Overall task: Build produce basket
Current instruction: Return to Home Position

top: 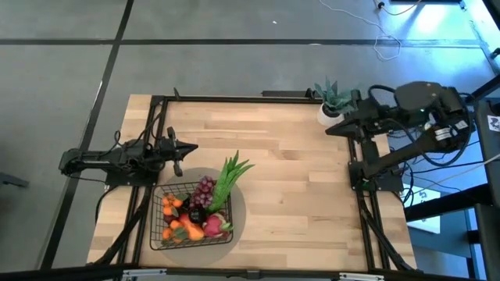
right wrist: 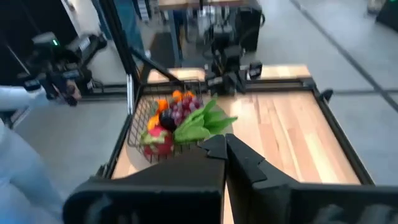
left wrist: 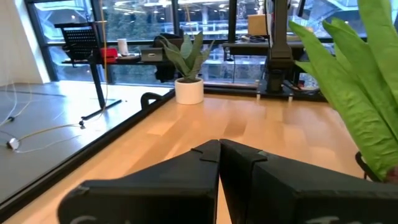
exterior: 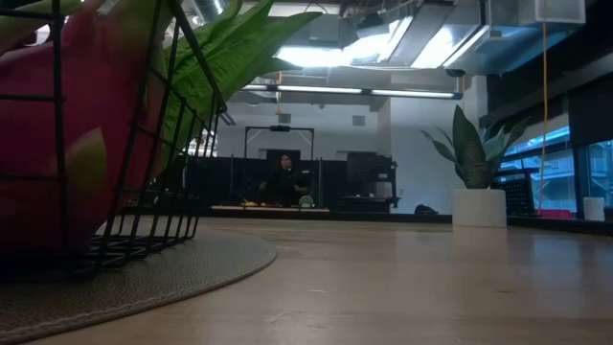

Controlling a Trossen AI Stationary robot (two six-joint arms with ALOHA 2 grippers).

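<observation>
Fingers (left wrist: 161,186) of the left gripper (top: 191,147) and the right gripper (top: 331,129) are clenched on nothing, each gripper at its own table edge. The produce (top: 205,204) lies piled in the basket (top: 155,218) on the table's left side, just beside the left gripper.

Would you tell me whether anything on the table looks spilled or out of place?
Nothing stands out. The produce sits inside the basket; only the leafy stalks poke over its rim. The left gripper and right gripper are shut, clear of it.
</observation>
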